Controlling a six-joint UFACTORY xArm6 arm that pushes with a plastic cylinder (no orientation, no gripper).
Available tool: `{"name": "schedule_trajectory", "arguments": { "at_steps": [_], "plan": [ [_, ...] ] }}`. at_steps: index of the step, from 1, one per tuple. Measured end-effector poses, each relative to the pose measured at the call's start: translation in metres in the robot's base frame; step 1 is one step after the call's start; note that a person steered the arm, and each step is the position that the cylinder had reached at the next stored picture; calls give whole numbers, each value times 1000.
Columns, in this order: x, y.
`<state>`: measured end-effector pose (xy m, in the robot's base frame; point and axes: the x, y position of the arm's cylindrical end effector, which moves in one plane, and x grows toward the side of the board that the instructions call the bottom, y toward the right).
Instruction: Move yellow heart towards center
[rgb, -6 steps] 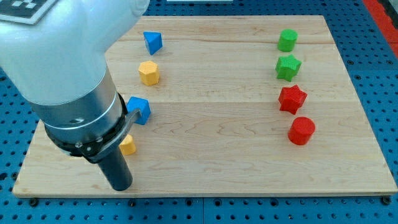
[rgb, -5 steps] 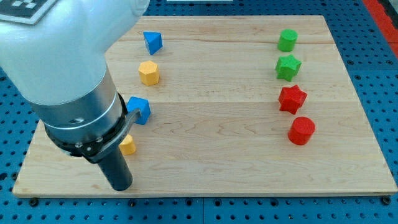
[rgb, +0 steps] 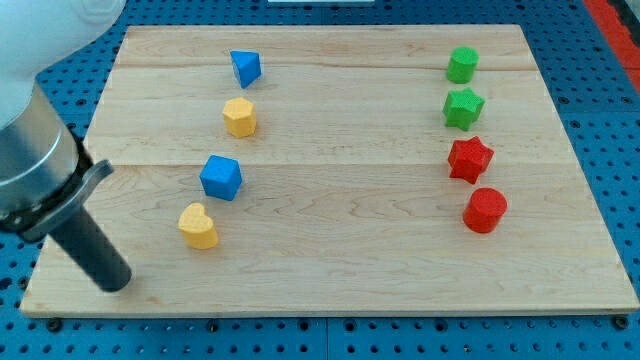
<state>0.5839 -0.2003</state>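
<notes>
While no jaws exist on this rig, just a rod, my tip (rgb: 117, 284) sits near the view's bottom-left corner of the table (rgb: 330, 270), well left of and slightly below the yellow heart (rgb: 198, 226), not touching it. Heart lies left of center, w/ blue cube (rgb: 221, 177) just above it, apart. Further up: yellow hexagon (rgb: 240, 116), blue triangle (rgb: 245, 67). Right column, top to bottom: green cylinder (rgb: 462, 64), green star (rgb: 463, 108), red star (rgb: 470, 159), red cylinder (rgb: 485, 210).

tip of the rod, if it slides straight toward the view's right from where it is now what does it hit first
Probably nothing: my tip sits lower in the view than the yellow heart, so it likely passes below it.
</notes>
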Motion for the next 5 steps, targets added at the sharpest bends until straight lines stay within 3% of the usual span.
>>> {"name": "schedule_trajectory", "arguments": {
  "at_steps": [2,4,5],
  "plan": [
    [-56,70],
    [-89,196],
    [-125,205]
  ]
}}
